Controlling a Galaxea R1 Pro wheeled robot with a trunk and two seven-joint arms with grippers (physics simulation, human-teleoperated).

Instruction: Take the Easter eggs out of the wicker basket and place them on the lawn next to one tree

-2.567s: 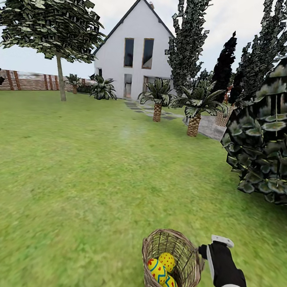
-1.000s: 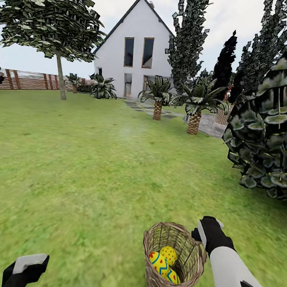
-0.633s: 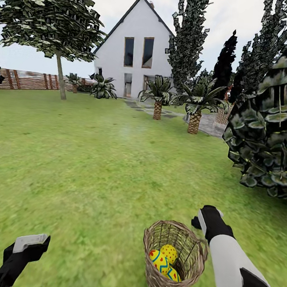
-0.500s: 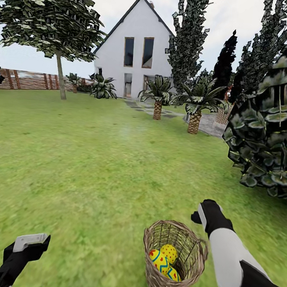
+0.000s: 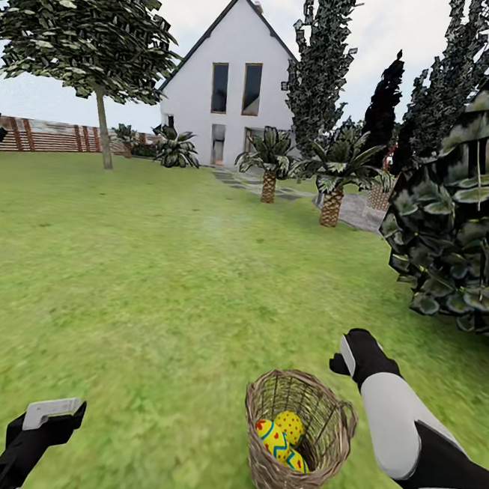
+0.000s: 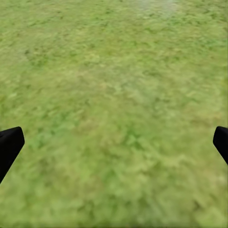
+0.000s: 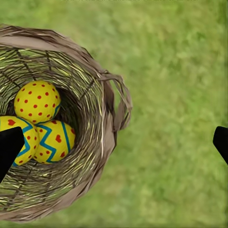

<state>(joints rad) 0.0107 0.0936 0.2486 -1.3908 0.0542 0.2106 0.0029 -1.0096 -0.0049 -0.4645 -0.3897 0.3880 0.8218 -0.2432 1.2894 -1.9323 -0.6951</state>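
Note:
The wicker basket stands upright on the lawn close in front of me. Three yellow Easter eggs lie in its bottom. The right wrist view looks down on them: a red-dotted egg, a zigzag egg and a third one partly behind a fingertip. My right gripper is open, just past the basket's far right rim and above it. My left gripper hangs open over bare grass at the lower left. A tree with a straight trunk and a high crown stands far back left.
A big dark-leaved bush crowds the right side. Two short palms and tall dark conifers stand before a white house. A slatted brown fence runs along the back left.
My right gripper rose and moved forward from beside the basket's rim to beyond it. My left gripper came into view at the lower left. Basket and eggs stay put.

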